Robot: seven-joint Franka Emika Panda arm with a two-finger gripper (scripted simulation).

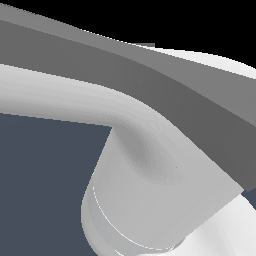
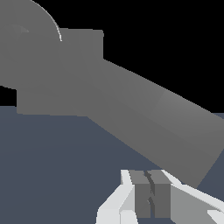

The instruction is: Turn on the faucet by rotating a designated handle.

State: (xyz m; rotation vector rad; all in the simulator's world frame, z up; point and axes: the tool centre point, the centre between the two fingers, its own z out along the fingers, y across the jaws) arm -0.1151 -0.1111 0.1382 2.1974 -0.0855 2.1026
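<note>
The wrist view shows the matte grey faucet [image 2: 52,74]: a square plate with a raised round ring. Its handle [image 2: 157,122], a long straight grey bar, runs out from the plate's middle. My gripper [image 2: 151,194] is shut, its two grey pads pressed together with nothing between them. The fingertips sit close to the bar's long edge, towards its free end; whether they touch it I cannot tell. In the exterior view a grey bar [image 1: 150,85], apparently the handle, crosses the picture at very close range. The gripper itself does not show there.
A pale rounded tube on a cylinder [image 1: 145,190], apparently part of my arm, fills much of the exterior view below the bar. White rounded shapes [image 1: 220,62] lie behind the bar. The dark blue-grey ground [image 2: 52,170] spreads beneath the faucet.
</note>
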